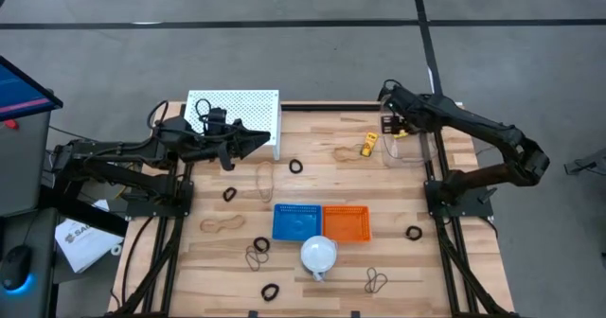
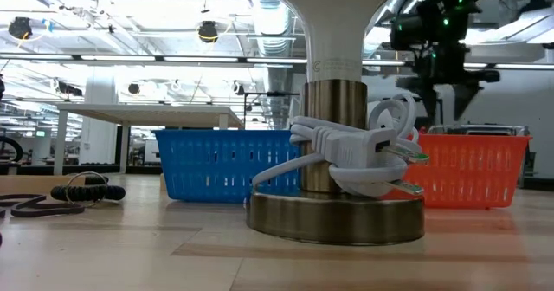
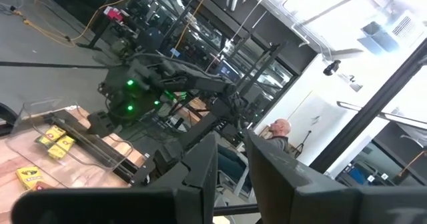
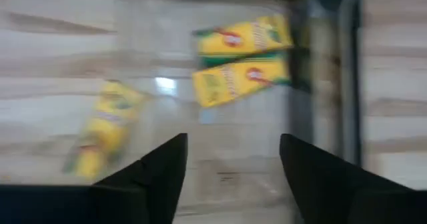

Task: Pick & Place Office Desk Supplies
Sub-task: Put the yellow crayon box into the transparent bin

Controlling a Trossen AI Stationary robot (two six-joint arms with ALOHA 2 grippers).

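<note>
The right gripper (image 4: 232, 171), fingers spread apart and empty, is held above a clear tray (image 1: 417, 148) at the table's far right, where two yellow boxes (image 4: 241, 56) lie; a third yellow box (image 1: 368, 145) lies just beside it. Black rings (image 1: 270, 291) and rubber bands (image 1: 376, 280) are scattered across the table (image 1: 237, 271). The left gripper (image 1: 258, 140), nearly closed, is raised at far left.

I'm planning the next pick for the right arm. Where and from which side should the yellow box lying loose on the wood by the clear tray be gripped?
Judging from overhead, the yellow box lies flat and slightly angled on the table, so come straight down and pinch across its short sides. The open right gripper hovers beside it, over the clear tray.
</note>
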